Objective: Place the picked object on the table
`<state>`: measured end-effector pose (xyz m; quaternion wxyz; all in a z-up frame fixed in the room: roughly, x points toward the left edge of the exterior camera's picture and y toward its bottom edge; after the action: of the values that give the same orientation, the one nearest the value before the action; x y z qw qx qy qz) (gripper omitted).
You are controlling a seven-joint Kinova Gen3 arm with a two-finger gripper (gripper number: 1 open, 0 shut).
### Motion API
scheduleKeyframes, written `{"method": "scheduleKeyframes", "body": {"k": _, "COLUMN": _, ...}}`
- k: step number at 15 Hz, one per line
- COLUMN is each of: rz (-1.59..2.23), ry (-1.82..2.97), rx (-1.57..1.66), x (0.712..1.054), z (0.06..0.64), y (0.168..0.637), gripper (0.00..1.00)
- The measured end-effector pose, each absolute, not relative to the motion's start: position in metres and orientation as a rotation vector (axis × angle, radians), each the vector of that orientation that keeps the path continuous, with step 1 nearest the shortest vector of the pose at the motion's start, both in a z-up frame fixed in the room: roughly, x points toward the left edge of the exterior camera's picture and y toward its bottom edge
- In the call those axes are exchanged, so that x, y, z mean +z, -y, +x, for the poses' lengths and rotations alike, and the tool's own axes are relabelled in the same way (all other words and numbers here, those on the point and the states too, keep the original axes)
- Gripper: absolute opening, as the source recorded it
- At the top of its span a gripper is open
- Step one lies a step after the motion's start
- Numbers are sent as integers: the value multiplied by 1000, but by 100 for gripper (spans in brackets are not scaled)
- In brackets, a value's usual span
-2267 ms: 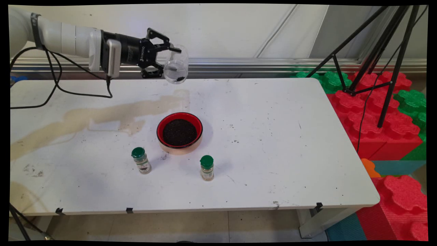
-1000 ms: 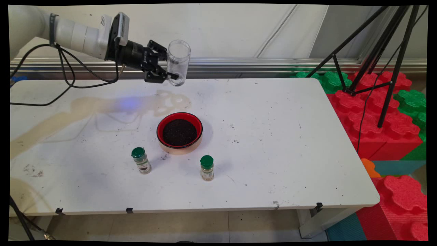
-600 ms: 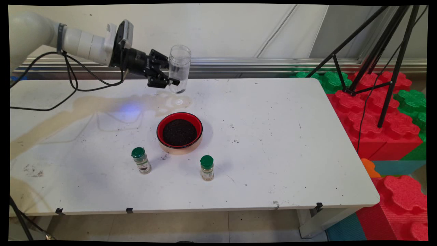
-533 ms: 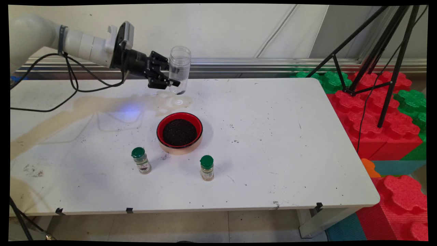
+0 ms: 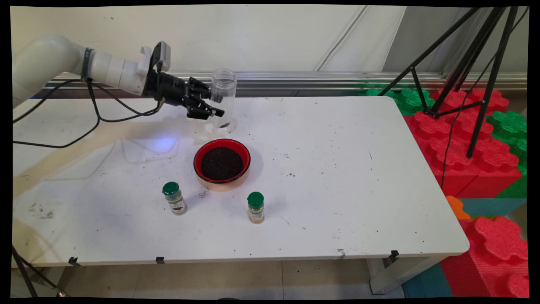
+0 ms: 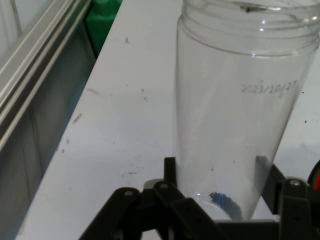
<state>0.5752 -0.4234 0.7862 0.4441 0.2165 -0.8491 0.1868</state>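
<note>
Arm reaching in from the upper left, its white links sloping down toward the far middle of the worktop, with black cables looping beneath it. At its end the pincer points rightward and slightly down, closed around the lower part of a clear plastic jar — the jar stands upright, mouth open at the top, its base at or just above the worktop surface; which of the two cannot be told. A few dark grains lie in the jar's bottom.

From the hand camera the jar fills the upper right, gripped between the fingers on either side near its base. Printed on its wall is a date, reading roughly "2023/10/27".

Just in front of the jar sits a red-rimmed bowl full of dark granules. Nearer still stand two small spice bottles with green caps — one to the left, one to the right — their labels too small to read.
</note>
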Motion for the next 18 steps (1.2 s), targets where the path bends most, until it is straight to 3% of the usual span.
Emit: {"method": "scheduleKeyframes", "body": {"k": 18, "rz": 651, "ry": 2054, "rx": 393, "x": 732, "z": 583, "y": 421, "gripper": 0}}
